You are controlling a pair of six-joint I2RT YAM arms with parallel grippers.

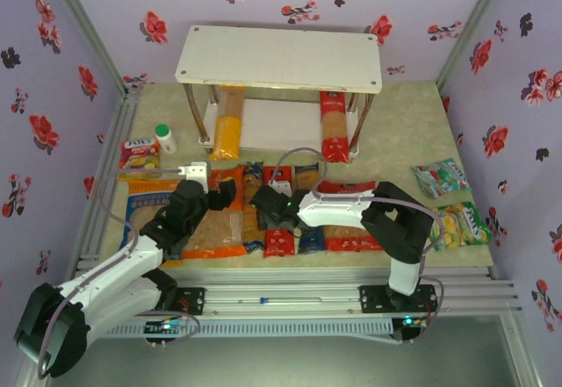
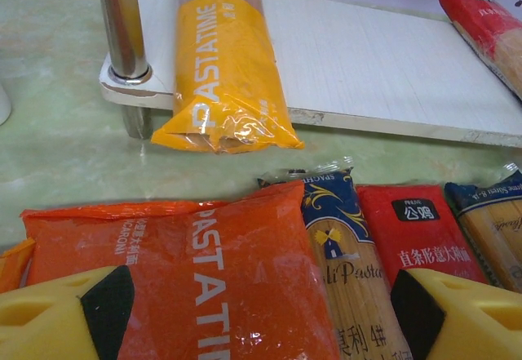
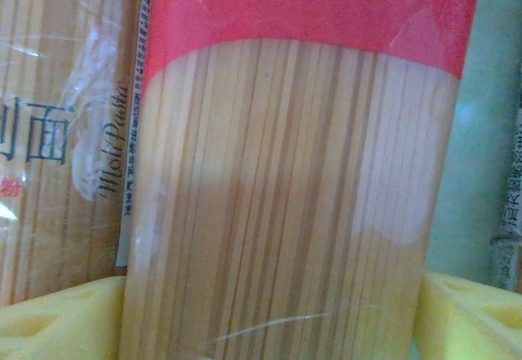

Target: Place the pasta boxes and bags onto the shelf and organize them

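The white shelf (image 1: 279,58) stands at the back. A yellow pasta box (image 1: 226,128) (image 2: 220,66) and a red one (image 1: 334,128) (image 2: 485,25) lie on its lower tier (image 2: 383,58). The other packs lie side by side in front of it. My left gripper (image 1: 230,192) (image 2: 261,315) hangs open well above the orange bag (image 2: 204,270), next to a dark blue pasta box (image 2: 342,246). My right gripper (image 1: 266,201) (image 3: 273,311) straddles a red pasta box (image 3: 294,172) (image 1: 279,243), with a yellow finger against each long side. The blue-orange bag (image 1: 147,207) and the red bag (image 1: 351,233) flank the row.
Snack packets lie at the right (image 1: 439,176) (image 1: 464,225) and at the left (image 1: 139,150), beside a small white bottle (image 1: 164,139). A metal shelf leg (image 2: 122,25) stands next to the yellow box. Flowered walls close in three sides.
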